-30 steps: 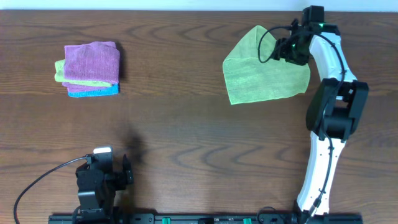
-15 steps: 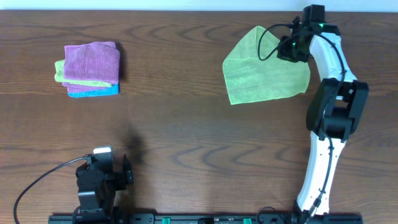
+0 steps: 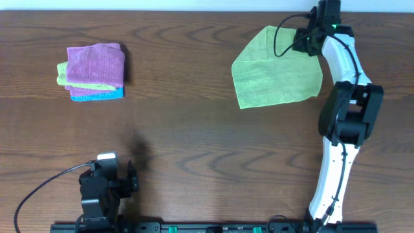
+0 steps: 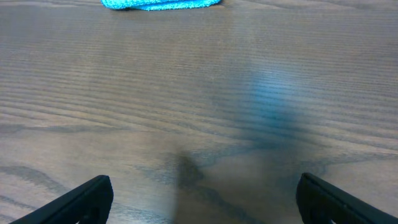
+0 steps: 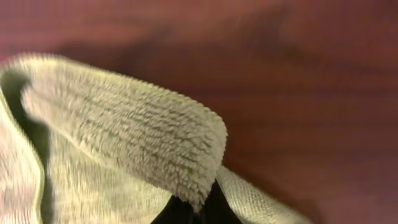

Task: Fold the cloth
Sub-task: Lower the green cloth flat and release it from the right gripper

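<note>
The lime-green cloth lies spread at the far right of the table, with its far right corner raised. My right gripper is shut on that corner. In the right wrist view a fuzzy fold of the cloth curls up over the dark closed jaws of that gripper. My left gripper rests low near the table's front left. In its own view the left gripper stands wide open over bare wood, holding nothing.
A stack of folded cloths sits at the far left: a pink-purple cloth on top and a teal-blue cloth at the bottom, whose edge shows in the left wrist view. The right arm stands along the table's right side.
My right gripper has shut on the cloth's far right corner and moved a little toward the table's far edge, pulling the corner along. The left arm has not moved.
</note>
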You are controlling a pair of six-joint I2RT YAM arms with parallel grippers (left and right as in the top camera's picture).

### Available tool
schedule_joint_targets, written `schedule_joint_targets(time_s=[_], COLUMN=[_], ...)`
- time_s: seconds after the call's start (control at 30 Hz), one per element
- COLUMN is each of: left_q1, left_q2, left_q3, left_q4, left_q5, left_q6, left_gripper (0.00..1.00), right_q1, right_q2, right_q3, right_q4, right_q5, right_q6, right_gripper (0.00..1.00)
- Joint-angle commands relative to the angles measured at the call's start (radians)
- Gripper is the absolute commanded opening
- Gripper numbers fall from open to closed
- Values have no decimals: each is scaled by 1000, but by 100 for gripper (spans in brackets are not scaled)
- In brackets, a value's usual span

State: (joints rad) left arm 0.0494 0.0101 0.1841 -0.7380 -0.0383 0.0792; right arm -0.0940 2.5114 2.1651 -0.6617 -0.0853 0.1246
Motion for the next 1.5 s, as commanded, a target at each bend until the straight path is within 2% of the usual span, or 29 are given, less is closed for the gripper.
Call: schedule_joint_targets(time_s=[0.0,0.13,0.17,0.2,0.27,0.3,0.33,0.5,0.67,0.83,0.93,1.07,1.27,1.47], left_q1=[-4,-4,-4,-4,-4,-4,-4,-4,-4,-4,-4,-4,-4,-4], left_q2=[-6,-6,-6,-6,-6,-6,-6,-6,-6,-6,-6,-6,-6,-6], left_q3=[-20,-20,-20,-20,-20,-20,-20,-20,-20,-20,-20,-20,-20,-20], left_q4=[-13,-13,-13,-13,-13,-13,-13,-13,-13,-13,-13,-13,-13,-13], left_q5=[-17,-17,-17,-17,-17,-17,-17,-17,-17,-17,-17,-17,-17,-17], left_q6=[7,7,7,7,7,7,7,7,7,7,7,7,7,7], left_gripper=[95,95,95,95,95,95,96,95,95,95,96,95,95,95], right_q1=[-4,-3,-3,-3,-1,0,2,15,35,34,36,49,56,52], right_q2=[-5,-5,-5,-5,-5,-5,-5,-6,-31,-39,-39,-39,-43,-145], right_q3=[21,21,21,21,21,21,21,21,22,22,18,18,22,28], right_q4=[59,148,167,184,208,214,217,216,211,103,33,30,1,-234], right_q5=[61,105,121,136,156,158,158,196,324,329,466,623,586,385], right_q6=[-11,-10,-11,-11,-12,-21,-29,-37,-36,-5,-6,-42,-70,-3], right_gripper=[1,3,8,23,71,88,99,99,99,99,99,99,99,99])
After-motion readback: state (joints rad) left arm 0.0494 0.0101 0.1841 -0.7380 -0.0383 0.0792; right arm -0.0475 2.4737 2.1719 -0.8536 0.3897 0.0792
